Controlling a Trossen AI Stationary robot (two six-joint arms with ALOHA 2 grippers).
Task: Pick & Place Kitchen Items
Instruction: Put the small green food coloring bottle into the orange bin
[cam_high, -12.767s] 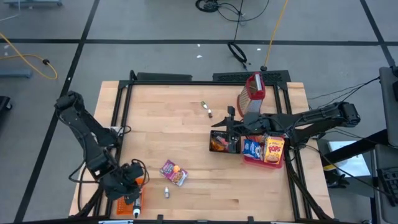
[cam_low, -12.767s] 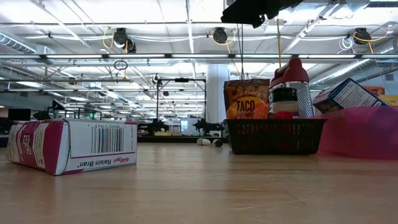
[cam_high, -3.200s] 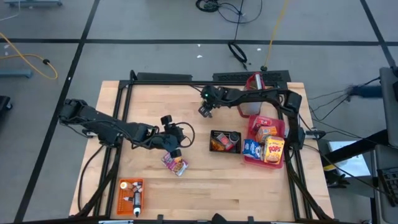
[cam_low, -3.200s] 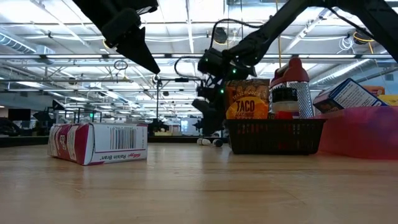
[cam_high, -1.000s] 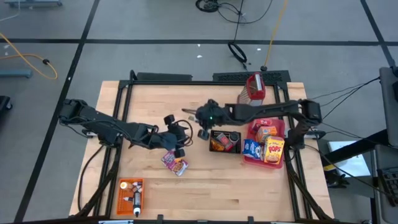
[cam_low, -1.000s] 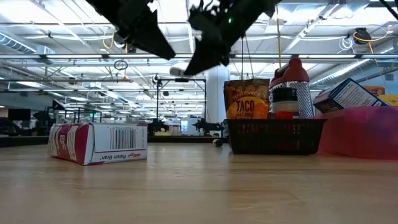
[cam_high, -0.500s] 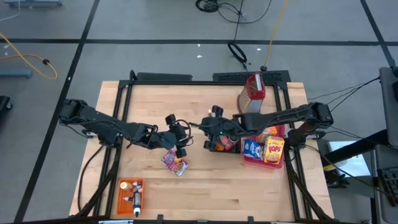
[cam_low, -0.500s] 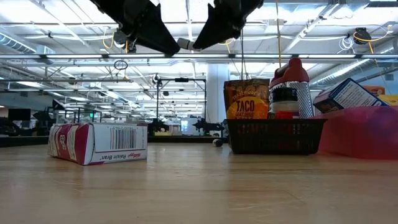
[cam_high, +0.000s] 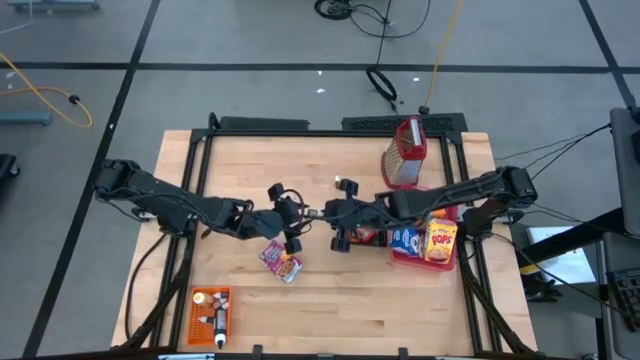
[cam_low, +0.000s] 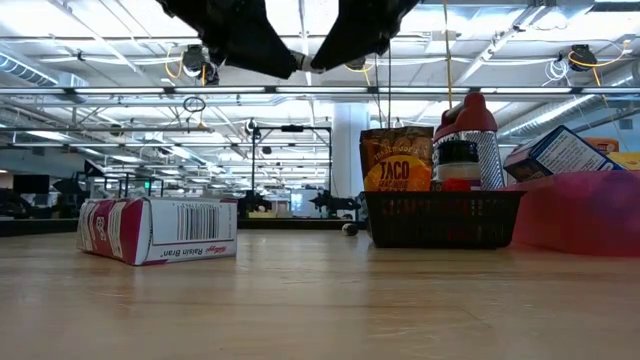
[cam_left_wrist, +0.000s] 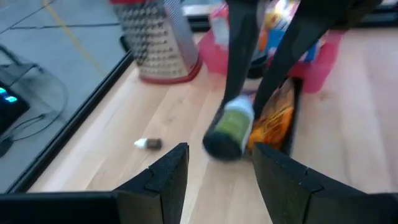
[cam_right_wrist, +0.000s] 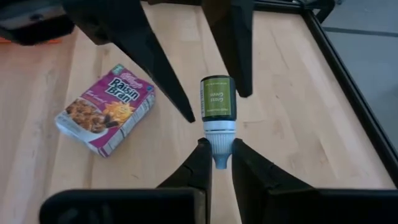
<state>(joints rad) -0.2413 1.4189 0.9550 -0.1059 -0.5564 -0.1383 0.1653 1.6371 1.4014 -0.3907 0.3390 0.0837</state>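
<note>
handover mid-air over table centre: small green bottle (cam_right_wrist: 217, 99) is pinched by its white cap in the right gripper (cam_right_wrist: 216, 163). left gripper (cam_left_wrist: 217, 167) fingers are parted around it; they should be closed on the body before release.

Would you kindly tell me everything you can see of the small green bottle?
The small green bottle has a dark green body with a lighter green label and a white ribbed neck tapering to a dropper tip; it looks plastic. It lies roughly level in mid-air above the wooden table. The right end effector is shut on its white tip, while the left end effector stands open around its far end without visibly touching it.
</note>
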